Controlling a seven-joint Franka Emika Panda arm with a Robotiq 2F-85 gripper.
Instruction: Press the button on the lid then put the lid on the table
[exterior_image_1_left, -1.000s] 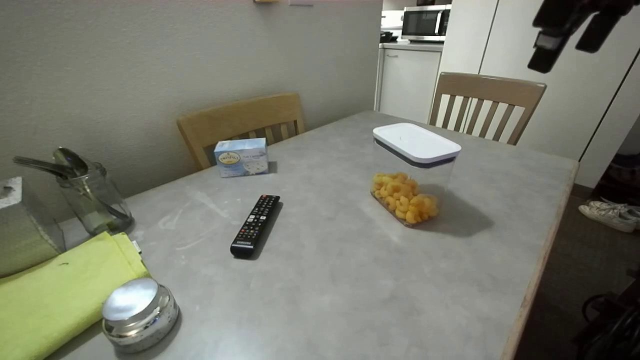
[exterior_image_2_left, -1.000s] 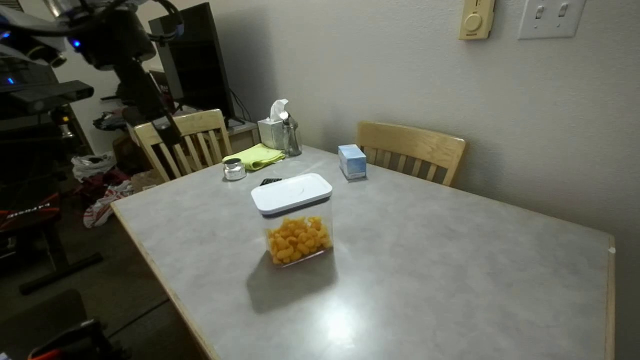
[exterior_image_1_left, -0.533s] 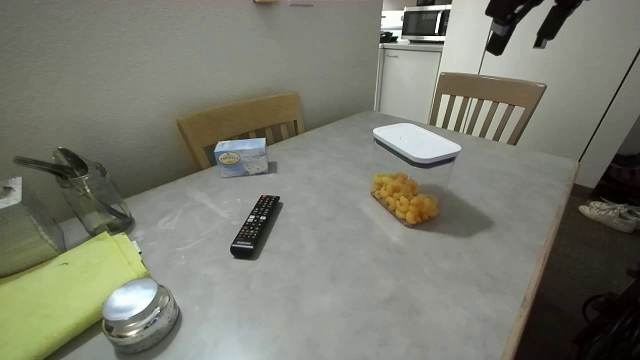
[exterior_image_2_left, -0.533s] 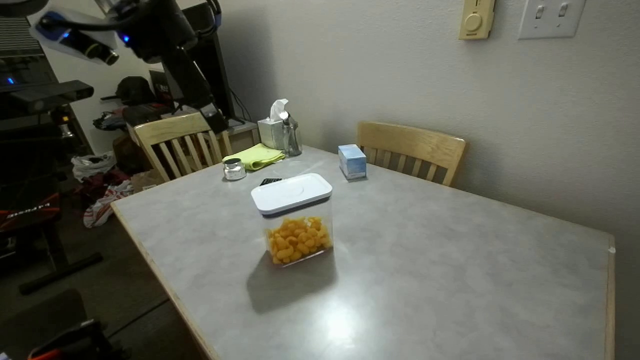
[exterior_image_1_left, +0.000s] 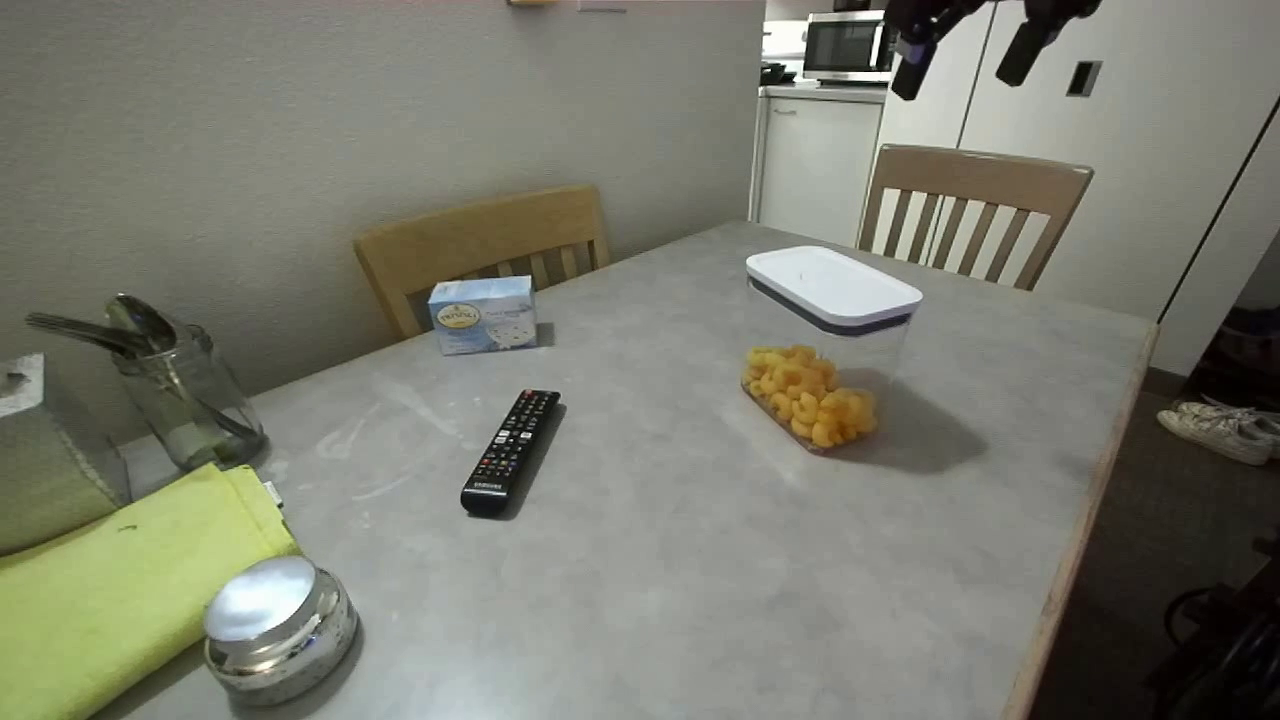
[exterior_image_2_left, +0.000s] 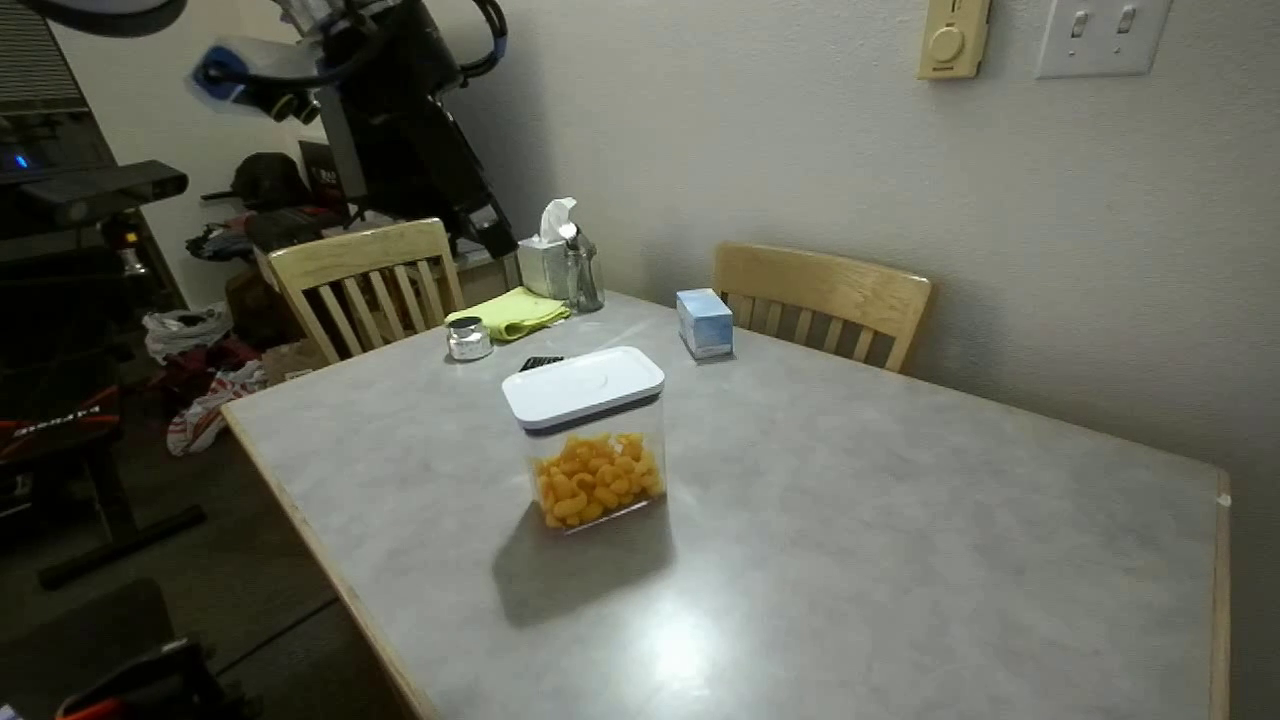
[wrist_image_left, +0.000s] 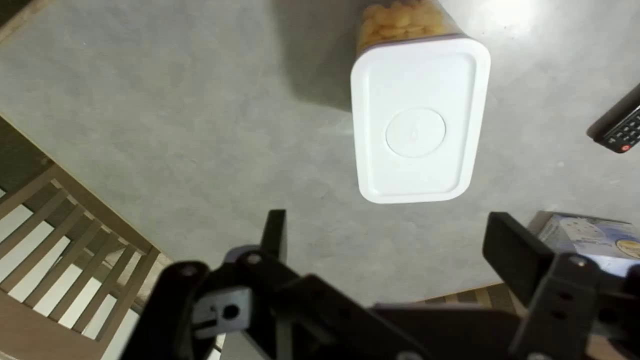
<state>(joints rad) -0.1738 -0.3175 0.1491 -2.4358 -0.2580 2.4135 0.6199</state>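
Two black fingers (wrist_image_left: 517, 255) of the gripper (wrist_image_left: 392, 237) stand wide apart, raised above the table (exterior_image_1_left: 680, 560) and clear of the lid (exterior_image_1_left: 834, 287). White and rounded-rectangular, the lid sits level on top of a clear plastic container (exterior_image_1_left: 868, 358), with a dark band just beneath it in both exterior views. Its round button (wrist_image_left: 415, 133) shows at the centre in the wrist view; whether it is raised or flush, I cannot tell. Orange curled snack pieces (exterior_image_1_left: 808, 400) fill the lower part of the container, which stands upright on the grey tabletop.

Elsewhere on the table, in an exterior view, a black Samsung remote control (exterior_image_1_left: 512, 452) lies face up between a blue Twinings tea box (exterior_image_1_left: 485, 316) and a round silver jar (exterior_image_1_left: 280, 630). The silver jar stands right by a folded yellow-green cloth (exterior_image_1_left: 130, 590). Near the cloth, a glass jar (exterior_image_1_left: 195, 420) holds cutlery (exterior_image_1_left: 143, 322), next to a tissue box (exterior_image_2_left: 541, 268). Wooden slat-backed chairs (exterior_image_1_left: 985, 170) stand around the table's edges.
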